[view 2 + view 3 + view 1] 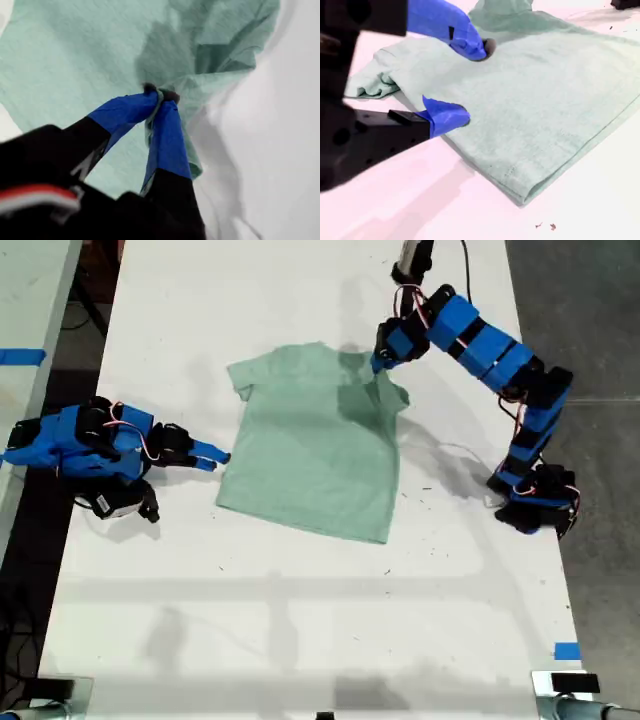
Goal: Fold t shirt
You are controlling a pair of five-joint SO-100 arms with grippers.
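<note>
Cloth of one t shirt (310, 445) sits pinched in my first tool (159, 96); my second tool (465, 82) gapes beside it.

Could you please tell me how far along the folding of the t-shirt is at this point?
Early stage. Done: the t-shirt lies mostly flat on the white table. In hand: my first gripper is shut on cloth at the sleeve on the exterior view's right, which is bunched and raised. My second gripper is open at the opposite edge, holding nothing. Left: every actual fold; no finished crease shows yet.
</note>
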